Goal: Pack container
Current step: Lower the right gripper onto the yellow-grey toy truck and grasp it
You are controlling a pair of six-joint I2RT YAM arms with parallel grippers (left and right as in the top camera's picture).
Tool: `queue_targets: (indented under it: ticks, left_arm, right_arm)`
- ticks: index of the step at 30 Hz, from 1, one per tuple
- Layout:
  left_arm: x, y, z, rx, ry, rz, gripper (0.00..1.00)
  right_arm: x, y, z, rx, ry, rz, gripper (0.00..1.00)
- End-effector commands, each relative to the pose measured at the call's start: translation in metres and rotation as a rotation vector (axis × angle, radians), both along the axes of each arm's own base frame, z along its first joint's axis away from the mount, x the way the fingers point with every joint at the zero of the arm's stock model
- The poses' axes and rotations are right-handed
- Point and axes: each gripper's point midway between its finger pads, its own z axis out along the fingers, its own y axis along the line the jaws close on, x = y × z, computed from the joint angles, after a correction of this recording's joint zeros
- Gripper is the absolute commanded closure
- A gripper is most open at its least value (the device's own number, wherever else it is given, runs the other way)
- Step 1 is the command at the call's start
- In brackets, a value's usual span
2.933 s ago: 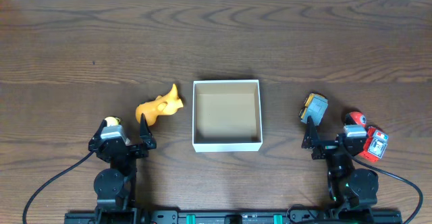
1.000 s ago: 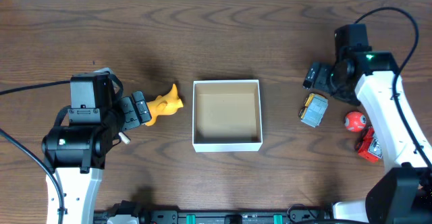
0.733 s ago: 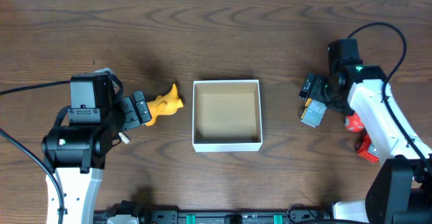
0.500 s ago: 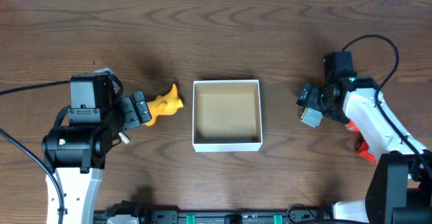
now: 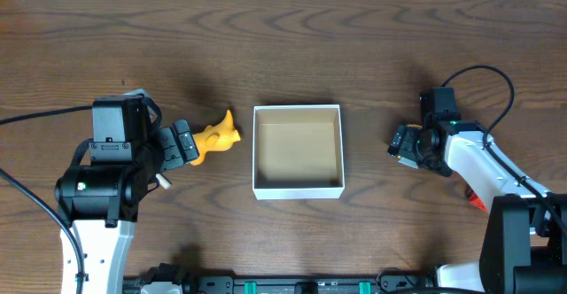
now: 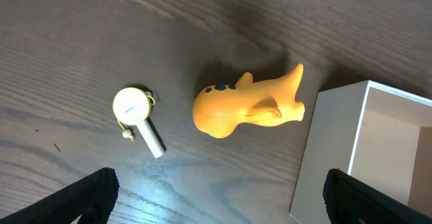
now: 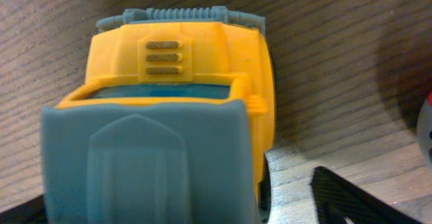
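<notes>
Right tool [image 5: 403, 143], wide, straddles the truck [image 7: 182, 116], right of the central container [image 5: 298, 189]; an off-centre squeeze could squirt it away. Left tool [image 5: 184, 143], wide and empty, sits near the yellow toy [image 6: 246, 106].

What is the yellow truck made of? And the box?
The toy truck looks like hard molded plastic, smooth matte yellow and grey-blue, with crisp grille ridges. The container seems to be cardboard: white outside, dull tan inside, thin straight walls.
</notes>
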Motion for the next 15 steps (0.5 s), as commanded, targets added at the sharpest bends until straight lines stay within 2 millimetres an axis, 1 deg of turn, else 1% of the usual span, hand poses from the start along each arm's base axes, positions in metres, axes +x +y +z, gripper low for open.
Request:
queue_targets:
  ticks: [1, 8, 12, 15]
  left_arm:
    - [0.0015, 0.0007, 0.0074, -0.003, -0.018, 0.007, 0.02]
    - [0.0015, 0.0007, 0.0074, -0.003, -0.018, 0.007, 0.02]
    - [0.0015, 0.0007, 0.0074, -0.003, -0.018, 0.007, 0.02]
    - [0.0015, 0.0007, 0.0074, -0.003, -0.018, 0.007, 0.02]
  right_arm:
    - [-0.0024, -0.0033, -0.0026, -0.006, 0.007, -0.022, 0.18]
    - [-0.0025, -0.0033, -0.0026, -0.006, 0.007, -0.022, 0.35]
    - [-0.0026, -0.0033, -0.0026, -0.006, 0.008, -0.022, 0.37]
    - [-0.0025, -0.0034, -0.0026, -0.006, 0.007, -0.022, 0.42]
